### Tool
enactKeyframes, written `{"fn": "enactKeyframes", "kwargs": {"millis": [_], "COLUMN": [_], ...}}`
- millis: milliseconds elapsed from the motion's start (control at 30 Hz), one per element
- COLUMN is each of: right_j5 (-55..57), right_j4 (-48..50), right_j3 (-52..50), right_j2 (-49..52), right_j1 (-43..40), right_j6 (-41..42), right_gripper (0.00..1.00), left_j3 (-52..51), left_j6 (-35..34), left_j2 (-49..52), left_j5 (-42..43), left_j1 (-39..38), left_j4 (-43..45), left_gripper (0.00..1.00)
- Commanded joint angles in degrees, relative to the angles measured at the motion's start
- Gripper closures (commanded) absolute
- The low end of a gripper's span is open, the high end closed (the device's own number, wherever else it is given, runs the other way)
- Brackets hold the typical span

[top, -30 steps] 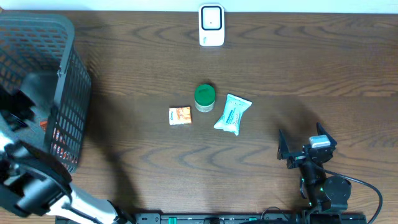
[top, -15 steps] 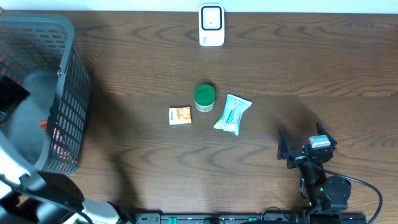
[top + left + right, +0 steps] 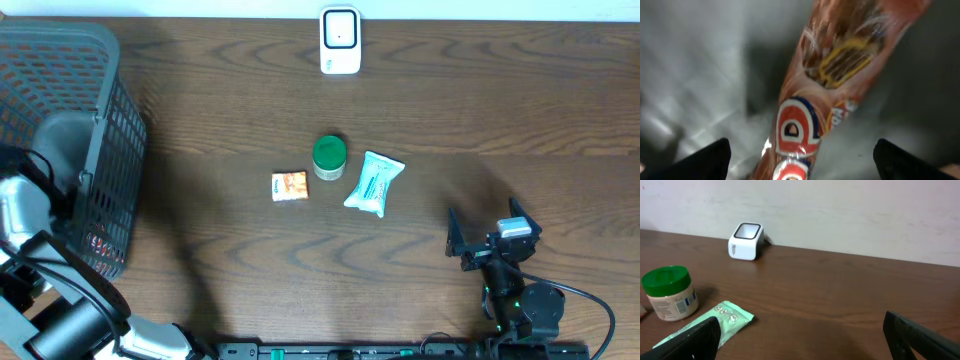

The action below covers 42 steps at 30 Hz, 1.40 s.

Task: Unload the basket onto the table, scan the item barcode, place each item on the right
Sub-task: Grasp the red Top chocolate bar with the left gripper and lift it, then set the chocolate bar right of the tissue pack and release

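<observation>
Overhead, the left arm [image 3: 22, 215] reaches into the grey basket [image 3: 100, 120] at the left end of the table [image 3: 450, 110], and the mesh hides its claw. The right claw [image 3: 487, 235] sits spread wide and empty at the front right, well apart from the white scanner [image 3: 340, 40], green-lidded jar [image 3: 329, 157], orange box [image 3: 289, 186] and teal packet [image 3: 374, 183].

Left wrist view — the left claw [image 3: 805, 160] stands wide open, gripping nothing. A red-brown snack packet [image 3: 825, 90] lies on the basket floor, running between its fingertips and beyond. The print is blurred and the barcode unreadable.

Right wrist view — only the scanner, jar and teal packet show ahead of the parted fingers [image 3: 690, 340].
</observation>
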Motion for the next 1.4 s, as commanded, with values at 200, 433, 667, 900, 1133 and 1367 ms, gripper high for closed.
{"fn": "enactKeyframes", "kwargs": {"millis": [200, 433, 667, 900, 1133, 1367], "right_j5": [-0.1, -0.1, -0.1, -0.1, -0.1, -0.1], "right_j4": [-0.2, -0.2, -0.2, -0.2, -0.2, -0.2], "right_j3": [-0.1, -0.1, -0.1, -0.1, -0.1, -0.1], "right_j2": [-0.2, -0.2, -0.2, -0.2, -0.2, -0.2], "right_j1": [0.5, 0.5, 0.5, 0.5, 0.5, 0.5], "right_j6": [0.7, 0.7, 0.7, 0.7, 0.7, 0.7], "right_gripper": [0.01, 0.01, 0.01, 0.01, 0.01, 0.01], "left_j3": [-9.2, -9.4, 7.3, 28.4, 30.0, 29.9], "left_j6": [0.5, 0.5, 0.5, -3.0, -11.5, -11.5], "left_j2": [-0.3, -0.3, -3.9, -13.9, -23.6, -24.3], "left_j5": [-0.4, -3.8, -3.8, -2.8, 19.5, 32.7], "left_j1": [0.1, 0.1, 0.3, 0.3, -1.0, -14.4], "left_j4": [8.2, 8.9, -3.1, -9.7, -7.8, -9.7], "left_gripper": [0.29, 0.92, 0.92, 0.92, 0.93, 0.93]}}
